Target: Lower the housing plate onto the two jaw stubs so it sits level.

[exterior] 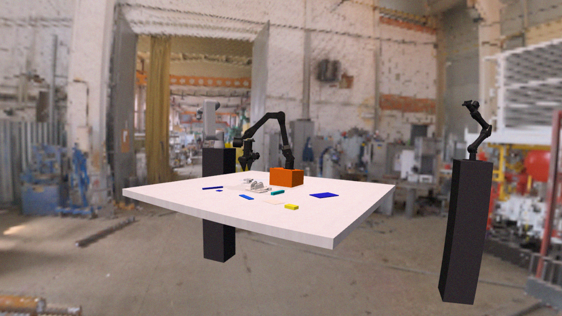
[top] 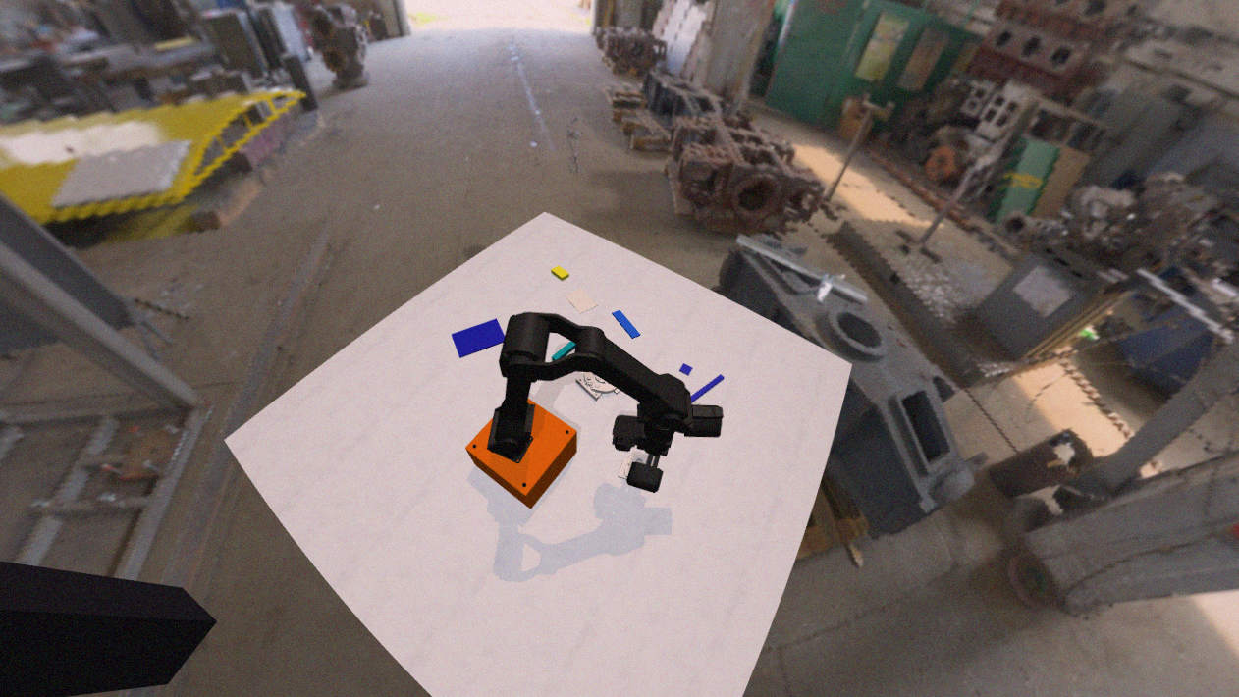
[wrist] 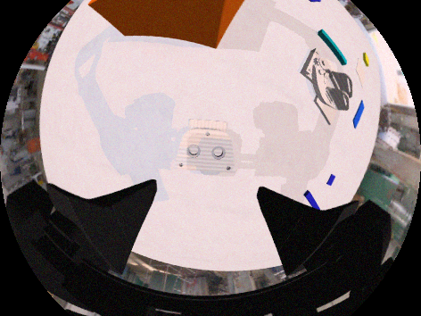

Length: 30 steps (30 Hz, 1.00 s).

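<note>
The pale housing plate (top: 625, 468) (exterior: 248, 180) (wrist: 206, 158) lies apart from the jaw assembly; the wrist view shows its ribbed face, two round features and small dark holes. My gripper (wrist: 209, 189) (exterior: 246, 167) is open and empty, pointing down above the plate's area. In the top view the gripper partly hides the plate. The pale base (wrist: 309, 67) (exterior: 262, 190) carries two upright jaws (wrist: 340, 91) (exterior: 257, 184), side by side. In the top view the arm partly covers this assembly (top: 597, 384). How the jaws sit on their pins is too small to tell.
The orange arm base (top: 530, 463) (exterior: 286, 177) (wrist: 169, 22) stands beside the work area. Around the jaw assembly lie a teal bar (exterior: 277, 192) (wrist: 332, 46), a blue bar (top: 625, 324), a yellow block (top: 560, 273), a pale sheet (top: 581, 300) and several dark blue pieces.
</note>
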### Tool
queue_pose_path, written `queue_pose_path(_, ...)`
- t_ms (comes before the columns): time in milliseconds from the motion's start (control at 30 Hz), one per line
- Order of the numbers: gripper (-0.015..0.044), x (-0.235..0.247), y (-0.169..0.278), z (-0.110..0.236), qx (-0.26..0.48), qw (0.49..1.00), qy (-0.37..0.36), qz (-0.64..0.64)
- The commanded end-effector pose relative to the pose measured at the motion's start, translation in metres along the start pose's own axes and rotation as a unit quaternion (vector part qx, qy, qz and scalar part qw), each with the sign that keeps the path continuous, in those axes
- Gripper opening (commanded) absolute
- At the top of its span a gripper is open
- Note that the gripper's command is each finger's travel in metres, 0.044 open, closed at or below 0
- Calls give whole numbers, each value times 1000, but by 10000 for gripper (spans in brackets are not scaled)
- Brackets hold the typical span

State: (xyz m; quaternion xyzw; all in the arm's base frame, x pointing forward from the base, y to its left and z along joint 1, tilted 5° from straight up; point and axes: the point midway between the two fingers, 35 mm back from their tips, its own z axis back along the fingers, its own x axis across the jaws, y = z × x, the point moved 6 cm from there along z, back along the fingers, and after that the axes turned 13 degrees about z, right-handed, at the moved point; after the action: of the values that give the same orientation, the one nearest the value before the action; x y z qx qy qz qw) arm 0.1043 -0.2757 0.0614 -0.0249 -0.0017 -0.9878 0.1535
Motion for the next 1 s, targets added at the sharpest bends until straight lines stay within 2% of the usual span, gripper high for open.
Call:
queue_pose_path(0,440,1,-6,-24,-15,1000,1,3)
queue_pose_path(967,440,1,-7,-53,-15,1000,1,3)
